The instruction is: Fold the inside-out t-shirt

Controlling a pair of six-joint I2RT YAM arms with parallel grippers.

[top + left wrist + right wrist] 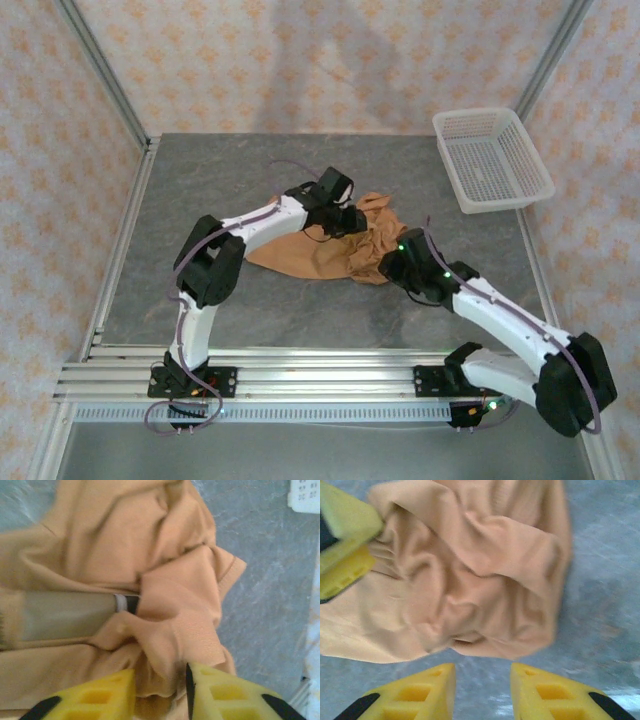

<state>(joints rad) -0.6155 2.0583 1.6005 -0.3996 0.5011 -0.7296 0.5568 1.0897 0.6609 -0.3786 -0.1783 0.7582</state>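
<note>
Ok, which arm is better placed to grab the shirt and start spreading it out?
Left, probably. The left gripper sits over the crumpled shirt, jaws apart, cloth showing between them. The right gripper is open over bare table, just short of the shirt's edge.

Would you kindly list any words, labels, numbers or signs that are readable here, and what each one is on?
No text can be read.
The white label on the t-shirt: too blurred to read.
The basket: no writing to be seen.
</note>
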